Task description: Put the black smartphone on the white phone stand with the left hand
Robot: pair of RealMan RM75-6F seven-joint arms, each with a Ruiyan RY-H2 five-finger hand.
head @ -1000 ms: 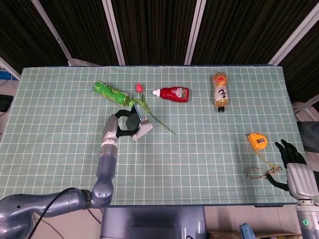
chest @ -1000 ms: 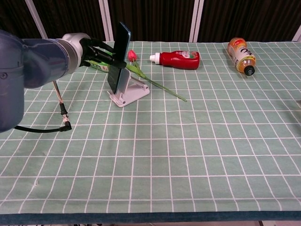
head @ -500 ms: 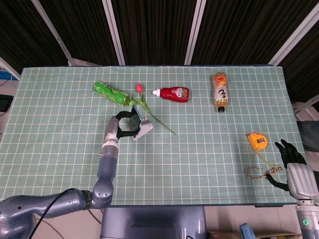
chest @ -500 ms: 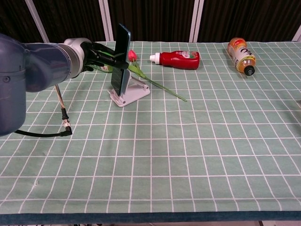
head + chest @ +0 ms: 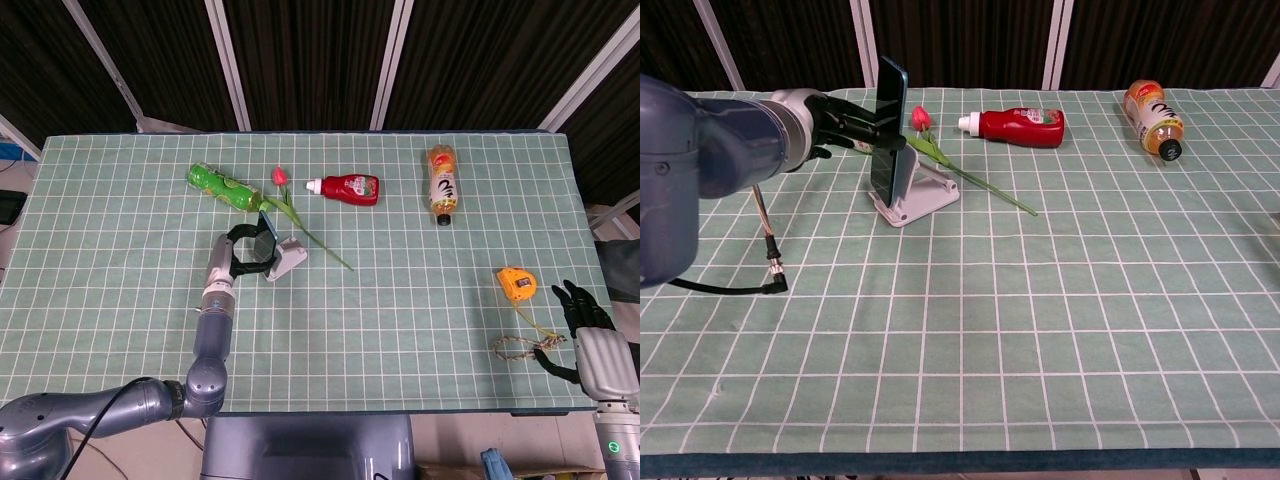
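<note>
— Lowered a touch, that was the change: over the last second the slim black smartphone (image 5: 887,128) came down only slightly, to stand nearly upright with its bottom edge at the ledge of the white plastic phone stand (image 5: 919,196).

— Was it seated?

— I judged it nearly so. In the chest view the lower edge met the stand's ledge, but the left robot hand (image 5: 845,122) still had its dark fingers closed on the phone's upper half, so the stand was not yet bearing it alone. Whether the back leaned on the rest, I could not tell.

— Where did that sit on the table?

— On the green gridded table (image 5: 420,300), at about ten o'clock from its middle. The artificial red tulip with a long green stem (image 5: 281,178) lay just behind the stand, toward twelve o'clock, and the green plastic bottle (image 5: 226,186) lay at about eleven.

— And the other arm?

— The right robot hand (image 5: 585,335) hung off the table's edge at about four o'clock, holding nothing, fingers loosely spread, near the yellow tape measure (image 5: 517,284) and the coil of frayed rope (image 5: 515,348).

— What remained?

— By my reading, tipping the phone back against the rest, then letting go. A careless release could have toppled it toward the tulip.
</note>
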